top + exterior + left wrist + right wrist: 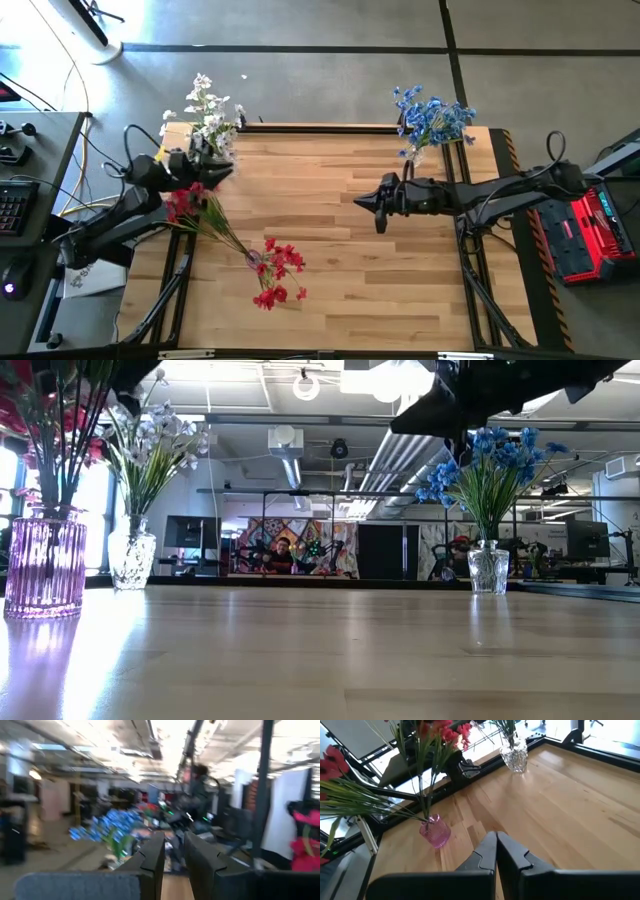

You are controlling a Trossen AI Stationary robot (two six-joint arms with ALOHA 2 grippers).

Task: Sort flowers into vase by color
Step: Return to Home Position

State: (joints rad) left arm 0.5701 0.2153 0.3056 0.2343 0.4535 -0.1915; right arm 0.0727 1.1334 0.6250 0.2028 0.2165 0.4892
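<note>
Red flowers (270, 265) stand in a pink ribbed vase (436, 831) at the table's left; some stems lean out toward the near edge. White flowers (208, 112) fill a clear vase (132, 555) at the far left corner. Blue flowers (432, 118) fill a clear vase (488, 568) at the far right. My left gripper (174, 855) hovers between the white and red flowers, tipped a little upward and slightly open, with nothing between its fingers. My right gripper (496, 842) is shut and empty, raised over the table's middle (358, 200) and pointing left.
Bare wooden table (400, 280) stretches across the middle and near right. A red case (590, 225) sits off the right edge. A desk with a keyboard (12, 205) stands at the left. A person (283, 552) sits in the room beyond.
</note>
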